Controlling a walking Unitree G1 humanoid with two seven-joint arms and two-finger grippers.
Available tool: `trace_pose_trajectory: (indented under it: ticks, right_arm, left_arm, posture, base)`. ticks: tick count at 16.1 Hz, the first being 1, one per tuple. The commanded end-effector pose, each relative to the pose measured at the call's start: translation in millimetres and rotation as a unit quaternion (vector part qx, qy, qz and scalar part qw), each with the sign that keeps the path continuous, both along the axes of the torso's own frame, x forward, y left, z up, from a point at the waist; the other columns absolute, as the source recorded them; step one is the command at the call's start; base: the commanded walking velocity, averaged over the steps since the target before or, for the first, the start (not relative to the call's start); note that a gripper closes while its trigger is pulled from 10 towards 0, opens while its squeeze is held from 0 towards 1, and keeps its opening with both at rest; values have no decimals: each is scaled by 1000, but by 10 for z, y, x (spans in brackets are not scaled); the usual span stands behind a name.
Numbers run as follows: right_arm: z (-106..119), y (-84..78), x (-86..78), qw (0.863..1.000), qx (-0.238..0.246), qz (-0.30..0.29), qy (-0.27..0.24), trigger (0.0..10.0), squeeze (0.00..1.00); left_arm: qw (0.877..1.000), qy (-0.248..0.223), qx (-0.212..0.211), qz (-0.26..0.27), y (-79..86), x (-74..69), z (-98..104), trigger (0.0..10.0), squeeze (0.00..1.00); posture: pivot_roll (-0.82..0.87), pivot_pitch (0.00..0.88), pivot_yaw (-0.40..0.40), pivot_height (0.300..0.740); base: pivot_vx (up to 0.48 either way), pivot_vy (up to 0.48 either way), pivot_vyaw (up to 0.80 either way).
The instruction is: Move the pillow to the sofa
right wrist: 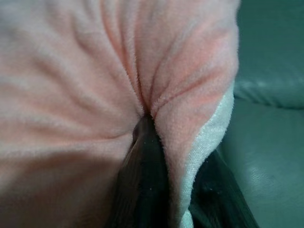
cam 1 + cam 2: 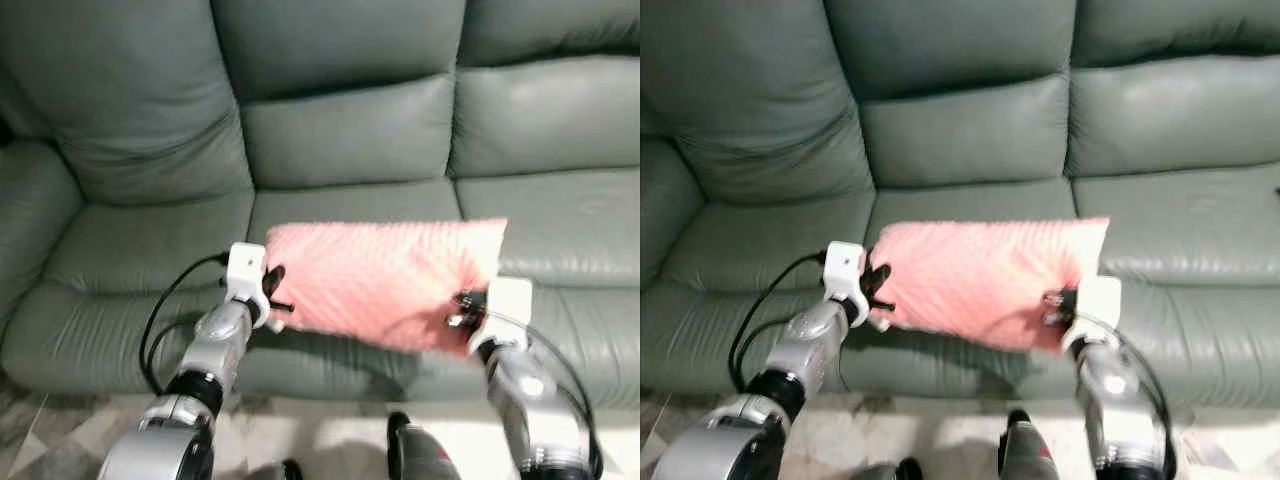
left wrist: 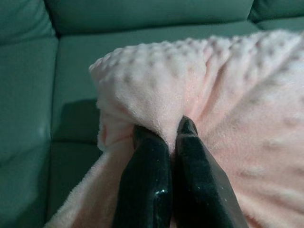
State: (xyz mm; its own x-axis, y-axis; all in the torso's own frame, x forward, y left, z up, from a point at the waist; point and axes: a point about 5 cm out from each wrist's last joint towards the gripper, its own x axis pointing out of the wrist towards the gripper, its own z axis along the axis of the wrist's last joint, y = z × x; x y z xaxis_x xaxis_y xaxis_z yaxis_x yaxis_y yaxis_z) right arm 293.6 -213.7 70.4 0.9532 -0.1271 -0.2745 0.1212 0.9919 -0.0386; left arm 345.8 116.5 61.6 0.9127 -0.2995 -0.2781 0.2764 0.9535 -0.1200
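Pink pillow sits in the lower centre of the head view, held up between both grippers, in front of the middle seat of the green sofa. It looks suspended over the seat's front edge; can't tell whether its underside touches the cushion.

Left gripper is at the pillow's left end, lower left of centre. Wrist view: the two black fingers are pressed together with a fold of dotted fabric pinched between the tips.

Right gripper is at the pillow's lower right corner, lower right of centre. Wrist view: fingers close together, plush fabric and a pale seam edge bunched between them, so it's pinching the pillow too.

Pillow is slightly tilted, its right end reaching lower in the frame than its left, top edge roughly level with the seat cushions' back line. Black cable loops off the left arm at lower left. Pale floor along the bottom edge
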Motion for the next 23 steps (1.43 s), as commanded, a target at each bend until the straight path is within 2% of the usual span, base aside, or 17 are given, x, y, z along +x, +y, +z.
trace_pose_trajectory:
  ticks: [1, 3, 5, 9, 10, 11, 12, 13, 23]
  right_arm:
    - [-23, -120, -5, 1000, -11, -28, 2, 10000, 0]
    - [5, -258, 82, 999, -24, -44, 3, 10000, 0]
    - [10, -323, 162, 999, -27, -44, -1, 10000, 0]
    - [3, -289, 209, 999, -29, -32, -8, 10000, 0]
    - [-22, -279, 205, 999, -27, -29, -9, 10000, 0]
    - [-38, -277, 201, 999, -25, -29, -10, 10000, 0]
    - [-45, -276, 201, 999, -22, -29, -11, 10000, 0]
    - [-52, -270, 203, 999, -18, -29, -14, 10000, 1000]
    - [-145, -252, 180, 999, -16, -32, -14, 10000, 1000]
  left_arm:
    - [1000, 6, 8, 21, 76, -9, -40, 10000, 0]
    - [1000, 6, 6, 23, -31, 16, -17, 10000, 0]
    - [1000, 6, 0, 27, -112, 21, -12, 10000, 0]
    - [999, 4, -13, 34, -169, 45, 22, 10000, 0]
    - [999, 1, -16, 32, -199, 56, 44, 10000, 31]
    - [999, -2, -21, 29, -223, 62, 59, 10000, 149]
    - [999, -3, -23, 28, -231, 63, 63, 10000, 749]
    - [999, -4, -20, 27, -241, 58, 59, 10000, 1000]
    - [999, 13, -10, 35, -222, -54, -100, 10000, 1000]
  posture:
    - [-188, 345, 170, 740]
    - [-187, 351, 168, 740]
    - [-183, 359, 161, 740]
    - [-185, 359, 162, 740]
    - [-180, 358, 166, 740]
    - [-178, 358, 166, 740]
    - [-177, 358, 168, 740]
    - [-177, 359, 169, 740]
    - [-163, 351, 171, 740]
  base:
    - [0, 0, 0]
    - [0, 0, 0]
    - [0, 0, 0]
    - [0, 0, 0]
    - [0, 0, 0]
    - [0, 0, 0]
    - [0, 0, 0]
    - [0, 0, 0]
    - [0, 0, 0]
